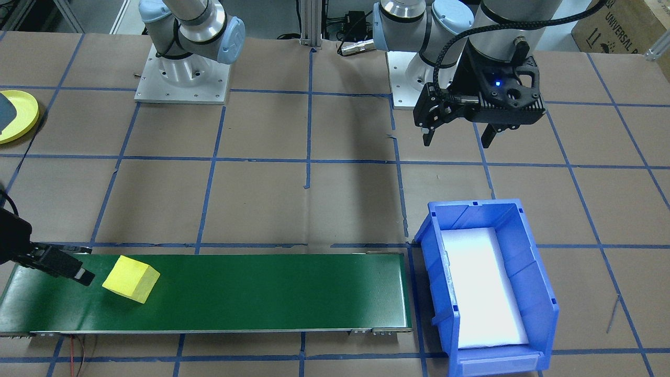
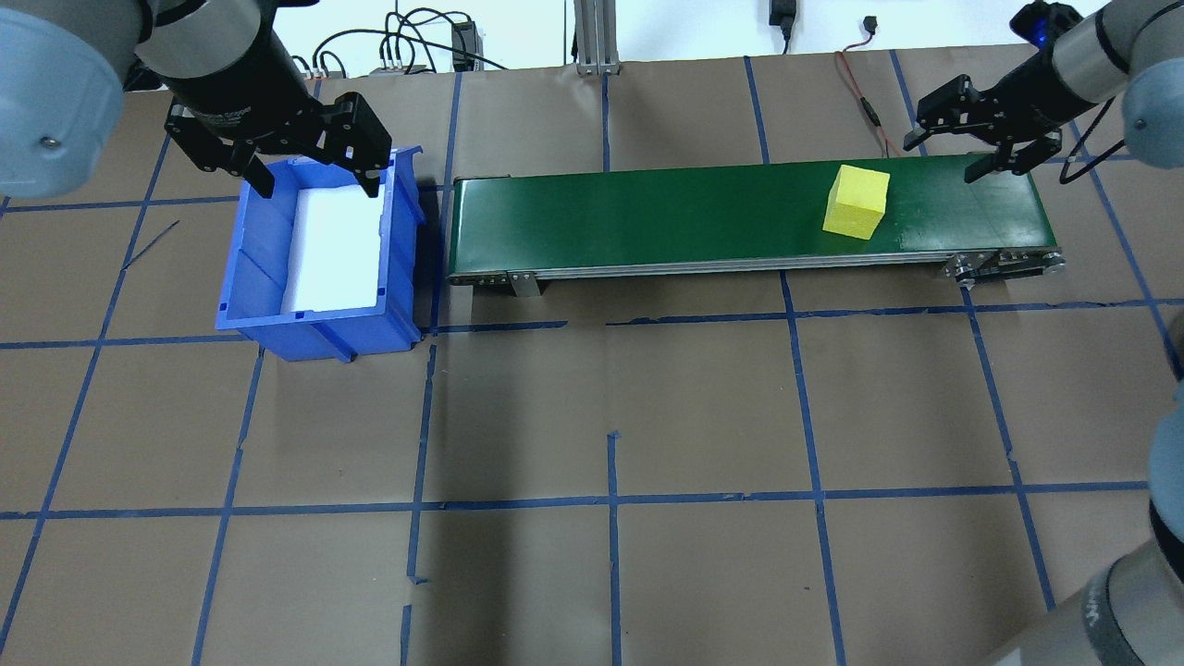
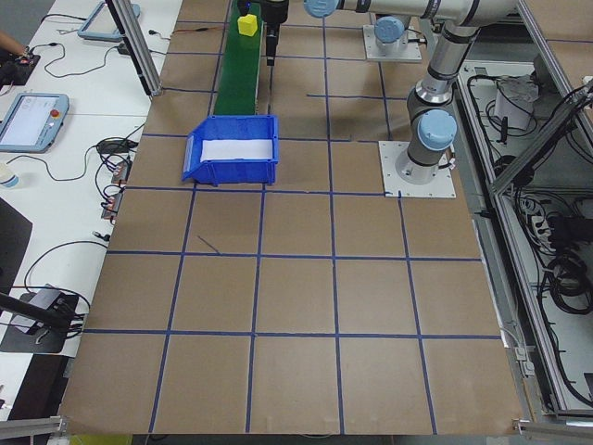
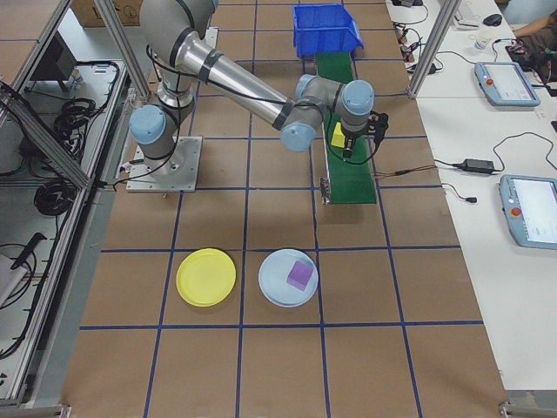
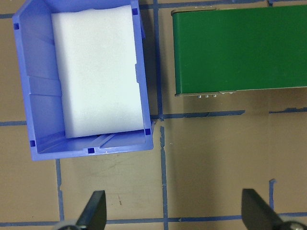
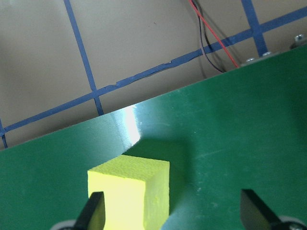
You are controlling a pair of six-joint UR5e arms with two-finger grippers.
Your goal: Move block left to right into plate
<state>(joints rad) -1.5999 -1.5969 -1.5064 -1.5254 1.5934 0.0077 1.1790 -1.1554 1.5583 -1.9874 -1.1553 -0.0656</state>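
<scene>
The block (image 1: pixel 131 278) is a yellow cube lying on the green conveyor belt (image 1: pixel 261 293), near the belt's end on my right side (image 2: pixel 857 201). My right gripper (image 2: pixel 943 159) hovers open above that end. In the right wrist view the block (image 6: pixel 129 191) sits low in the frame, close to one fingertip (image 6: pixel 93 211). The yellow plate (image 4: pixel 206 277) rests on the table well away from the belt, and its edge shows in the front view (image 1: pixel 15 115). My left gripper (image 2: pixel 319 183) hangs open and empty above the blue bin (image 2: pixel 250 268).
The blue bin (image 1: pixel 534 272), lined with white foam, stands at the belt's other end. A light-blue plate (image 4: pixel 277 292) with a purple block (image 4: pixel 299 274) on it lies beside the yellow plate. Red and black wires (image 6: pixel 211 43) run beside the belt's end. Blue tape lines grid the brown table.
</scene>
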